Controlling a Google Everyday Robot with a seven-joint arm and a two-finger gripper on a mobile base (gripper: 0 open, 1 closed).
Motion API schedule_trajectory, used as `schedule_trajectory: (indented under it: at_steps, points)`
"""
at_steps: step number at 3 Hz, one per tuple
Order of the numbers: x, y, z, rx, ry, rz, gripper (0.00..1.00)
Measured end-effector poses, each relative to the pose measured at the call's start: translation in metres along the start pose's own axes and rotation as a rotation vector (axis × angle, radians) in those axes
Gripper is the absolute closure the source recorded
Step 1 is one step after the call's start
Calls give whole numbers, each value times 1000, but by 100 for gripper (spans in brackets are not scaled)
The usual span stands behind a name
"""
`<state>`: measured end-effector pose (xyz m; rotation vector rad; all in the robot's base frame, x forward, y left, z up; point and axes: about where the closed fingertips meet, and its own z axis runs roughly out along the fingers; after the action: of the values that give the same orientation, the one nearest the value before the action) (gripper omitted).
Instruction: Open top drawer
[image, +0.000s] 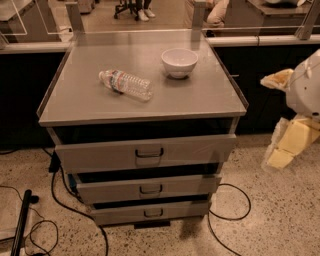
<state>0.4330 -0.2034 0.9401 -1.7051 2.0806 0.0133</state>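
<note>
The top drawer (100, 155) is the widest grey metal front of three, just under the cabinet's top, with a dark bail handle (149, 152) mid-front. It stands out a little from the cabinet, with a dark gap above it. My gripper (286, 146), pale yellow on a white arm, hangs at the right edge of the view. It is to the right of the cabinet and higher than its top, apart from it and touching nothing.
A clear plastic water bottle (126, 84) lies on the cabinet top (90, 102), and a white bowl (179, 61) stands behind it. Two narrower drawers (110, 191) sit below. Black cables (60, 197) lie on the speckled floor at left and right.
</note>
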Motion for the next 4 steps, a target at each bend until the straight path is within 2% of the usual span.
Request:
schedule_trajectory:
  at_steps: [1, 2, 3, 4]
  points:
    - [11, 8, 26, 32, -152, 1, 0]
    - [2, 17, 50, 68, -322, 22, 0]
    - [-3, 14, 61, 62, -326, 15, 0]
    - [-5, 14, 91, 37, -323, 31, 0]
